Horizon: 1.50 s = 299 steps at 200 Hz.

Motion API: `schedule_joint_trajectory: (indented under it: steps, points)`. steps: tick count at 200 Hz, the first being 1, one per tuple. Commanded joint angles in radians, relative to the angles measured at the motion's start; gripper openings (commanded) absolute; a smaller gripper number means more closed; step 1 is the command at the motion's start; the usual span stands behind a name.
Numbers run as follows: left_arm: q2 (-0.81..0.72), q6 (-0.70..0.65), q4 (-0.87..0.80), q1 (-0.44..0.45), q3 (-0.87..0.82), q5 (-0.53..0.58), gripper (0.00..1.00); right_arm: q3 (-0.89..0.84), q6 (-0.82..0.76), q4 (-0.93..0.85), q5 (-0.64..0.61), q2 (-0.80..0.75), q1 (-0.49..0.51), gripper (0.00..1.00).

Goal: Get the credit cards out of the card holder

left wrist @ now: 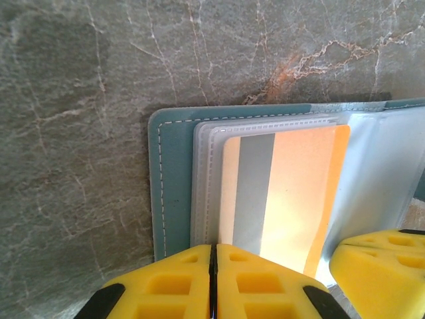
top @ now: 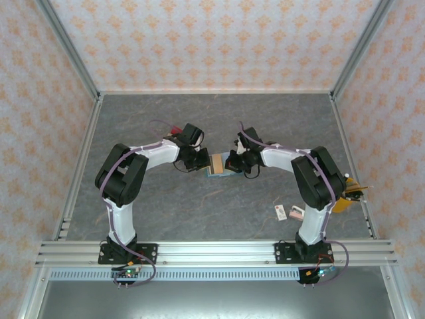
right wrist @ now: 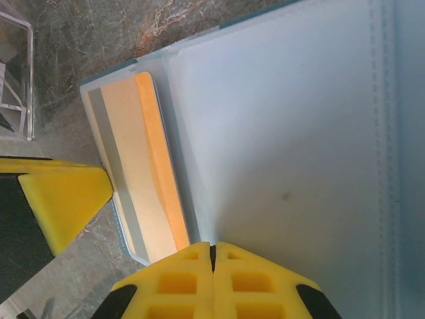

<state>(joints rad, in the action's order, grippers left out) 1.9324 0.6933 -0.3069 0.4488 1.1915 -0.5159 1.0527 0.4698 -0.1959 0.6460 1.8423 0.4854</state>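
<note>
Holder (top: pixel 219 166) is lying open mid-tabletop (top: pixel 199 119). Orange card (left wrist: pixel 292 193), part-sleeved, is at the tips of nearly closed left fingers (left wrist: pixel 172 286) at 9 o'clock. The sleeve (right wrist: pixel 299 133) is under closed right fingers (right wrist: pixel 259 279) at 3. Extraction is being attempted; a straight 9 o'clock pull is probably needed.

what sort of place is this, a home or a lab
Probably a robot test booth, not a home: patterned wall panels, a grey stone-look table, and a left arm and right arm bolted to a rail.

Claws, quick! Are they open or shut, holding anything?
Left claw: nearly shut, tips at the orange card, gripping nothing.
Right claw: shut, tips over the card holder.
</note>
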Motion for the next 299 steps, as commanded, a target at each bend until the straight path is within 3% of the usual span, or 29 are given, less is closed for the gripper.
schedule_joint_trajectory:
  steps: [1,15,23,46,77,149,211,299]
  points:
    - [0.014,-0.028,-0.120,-0.010,-0.018,0.051,0.10,-0.020,-0.013,0.003,0.015,-0.038,-0.001,0.00]
    - [0.024,-0.029,-0.121,-0.010,-0.017,0.049,0.10,-0.018,-0.009,0.038,0.093,-0.030,-0.001,0.00]
    - [0.028,-0.028,-0.119,-0.010,-0.019,0.047,0.09,-0.010,-0.006,0.043,0.116,-0.023,-0.001,0.06]
    - [0.036,-0.026,-0.111,-0.010,-0.026,0.040,0.09,0.006,-0.010,0.028,0.124,0.000,-0.001,0.15]
    - [0.042,-0.025,-0.106,-0.010,-0.032,0.036,0.09,0.023,-0.011,0.005,0.114,0.030,0.000,0.17]
    - [0.054,-0.011,-0.082,-0.010,-0.050,0.016,0.08,0.036,-0.018,0.012,0.135,0.073,-0.001,0.18]
    - [0.062,0.015,-0.032,-0.010,-0.096,-0.012,0.06,-0.001,0.035,0.160,0.208,0.066,-0.001,0.09]
    - [0.046,0.107,0.135,0.014,-0.219,-0.096,0.04,0.034,0.046,0.162,0.158,0.112,-0.001,0.14]
